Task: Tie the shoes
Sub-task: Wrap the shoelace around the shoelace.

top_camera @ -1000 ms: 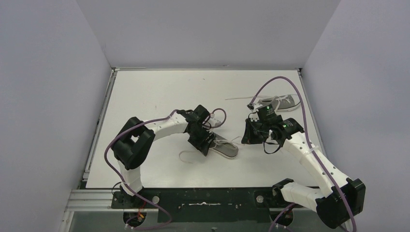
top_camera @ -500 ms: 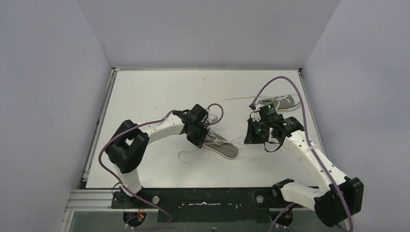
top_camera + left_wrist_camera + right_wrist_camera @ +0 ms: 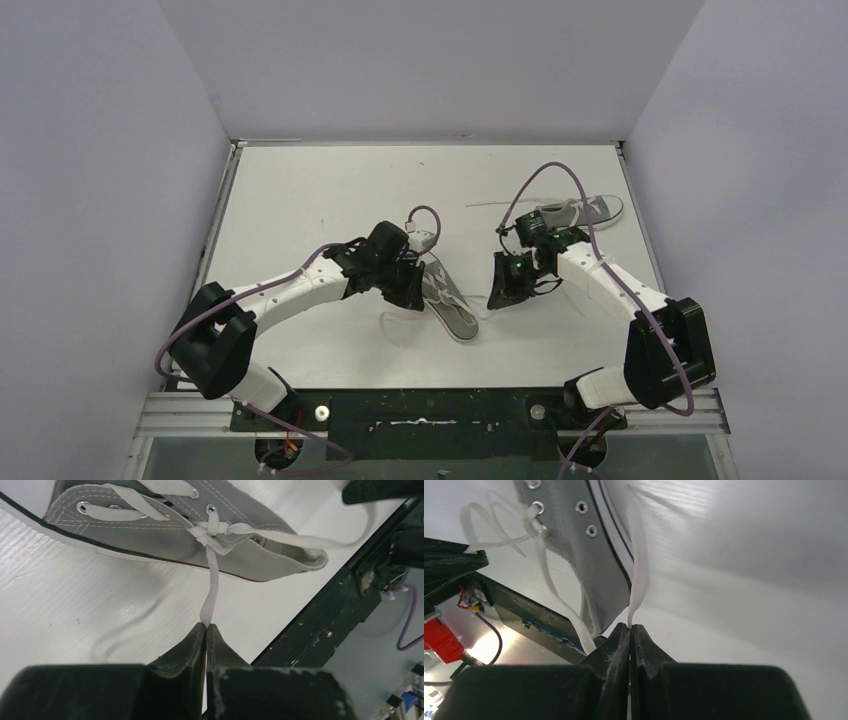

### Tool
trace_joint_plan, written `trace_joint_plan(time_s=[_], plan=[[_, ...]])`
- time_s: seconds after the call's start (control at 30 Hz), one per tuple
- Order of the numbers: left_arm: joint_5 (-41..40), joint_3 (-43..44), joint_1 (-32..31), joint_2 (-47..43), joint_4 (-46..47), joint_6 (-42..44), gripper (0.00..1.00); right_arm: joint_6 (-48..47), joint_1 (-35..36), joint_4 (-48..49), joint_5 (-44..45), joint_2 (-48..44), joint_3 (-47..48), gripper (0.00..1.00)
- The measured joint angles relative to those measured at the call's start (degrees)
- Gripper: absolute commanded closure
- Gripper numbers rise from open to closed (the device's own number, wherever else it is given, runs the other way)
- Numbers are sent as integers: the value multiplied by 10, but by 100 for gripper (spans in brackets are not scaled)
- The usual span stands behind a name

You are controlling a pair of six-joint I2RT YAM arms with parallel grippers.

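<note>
**Surface.** Table (image 3: 300,190): white, rectangular, matt; up close it shows fine parallel ribbing and a few dark specks. Black metal rail (image 3: 430,410) along the near edge.

**Room.** Walls (image 3: 100,200): plain pale lilac-grey panels closing in three sides of the table.

**Near shoe** (image 3: 452,305): grey canvas low-top at mid-table, between the two grippers. Pale double stitching, metal eyelets, white rubber sole edge with a thin dark stripe. Its laces meet in a small knot (image 3: 212,530) at the upper eyelets.

**Far shoe** (image 3: 592,208): same make, at the far right of the table, partly hidden by a purple cable (image 3: 545,185). A thin white lace strand stretches from it to the left.

**Left lace** (image 3: 211,587): flat white woven band, running taut from the knot straight to the left gripper (image 3: 206,626).

**Right lace** (image 3: 639,565): same band, passing the sole edge to the right gripper (image 3: 630,626).

**Loose loop** (image 3: 395,322): slack white lace lying on the table, left of the near shoe.

**Left gripper:** black wedge-shaped fingers pressed together, pinching the left lace at the tips.

**Right gripper:** same fingers, pressed together, pinching the right lace at the tips.
</note>
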Motion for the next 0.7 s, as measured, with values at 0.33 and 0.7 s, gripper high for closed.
trace_joint_plan(time_s=[0.33,0.7], plan=[[24,-54,0,-31,179,-37,100,52,18,-3,-56,-63,80,100],[23,-112,-13,-32,339,92,100,78,21,4,-99,-25,118,100]])
